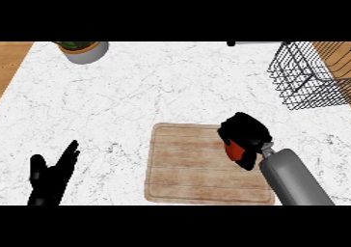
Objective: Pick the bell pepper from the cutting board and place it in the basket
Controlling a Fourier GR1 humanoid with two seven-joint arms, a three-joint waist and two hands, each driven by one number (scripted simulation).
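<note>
The step in hand is the pick: the right hand sits over the right edge of the board with its fingers curled round the pepper, of which only a red patch shows below the black fingers, towards the wrist. So the pepper is in the hand's grasp at the board's right rim; whether it is lifted clear of the wood or rests on it cannot be told from this steep view. The grasp looks made, so I judge the task to be around its middle, with the carry and the drop left to do. The next move calls for a lift straight up off the board, then a sweep away from the robot and to the right, towards the basket, which stands well apart at the far right of the counter. The basket is of dark wire with tall walls, so the hand must go high enough to pass over the near rim before it comes down inside and lets go; a low path could catch the pepper or the fingers on the wire. Between board and basket only bare marble shows, with nothing in the way. The left hand rests open at the lower left, fingers up, well away from the board. A potted plant stands at the far left edge, well off the path.
</note>
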